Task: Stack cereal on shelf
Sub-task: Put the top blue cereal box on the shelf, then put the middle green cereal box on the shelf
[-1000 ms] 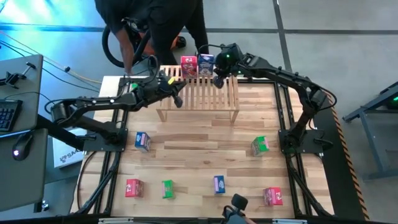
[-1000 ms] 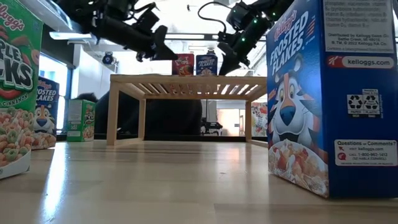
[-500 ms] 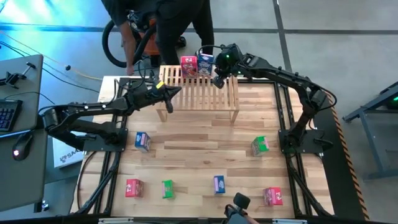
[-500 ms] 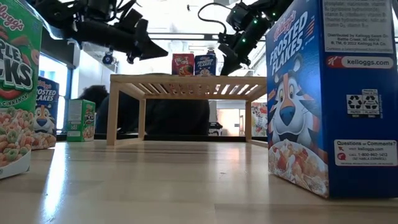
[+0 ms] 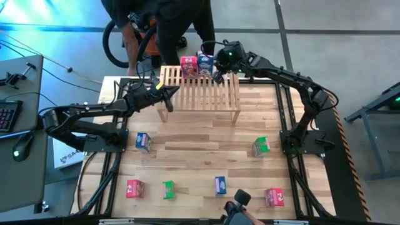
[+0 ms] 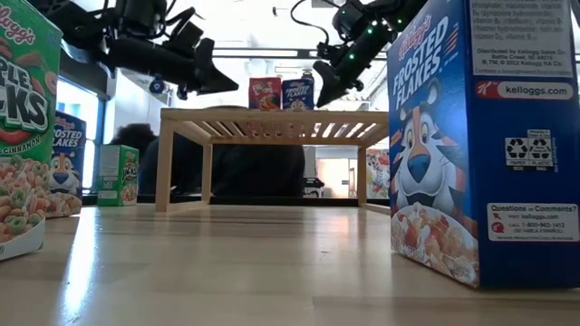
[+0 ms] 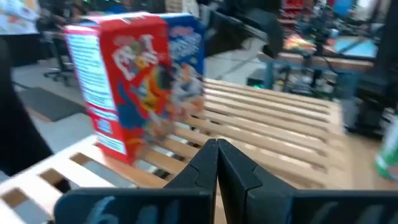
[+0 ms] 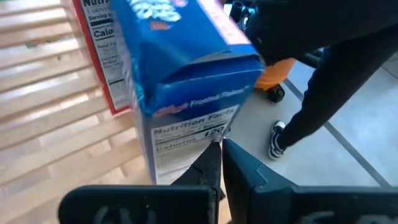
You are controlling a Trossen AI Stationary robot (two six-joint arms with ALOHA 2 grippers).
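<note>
Left gripper (image 5: 167, 95) had moved slightly leftward, still over shelf's left end, fingers pressed together. Right gripper (image 5: 217, 76) nudged up beside blue box (image 5: 205, 63), fingers together; red box (image 5: 189, 65) upper centre.

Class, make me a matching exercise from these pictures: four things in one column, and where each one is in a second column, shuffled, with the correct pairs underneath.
Things
1. red box
2. blue box
3. left gripper
4. green box

Places
A. on the table, near the right arm's base
B. on the shelf, next to the right gripper
C. on the shelf's back edge, on the left arm's side of the other box there
D. over the shelf's left end, jaws shut

Pairs: 1-C, 2-B, 3-D, 4-A
</note>
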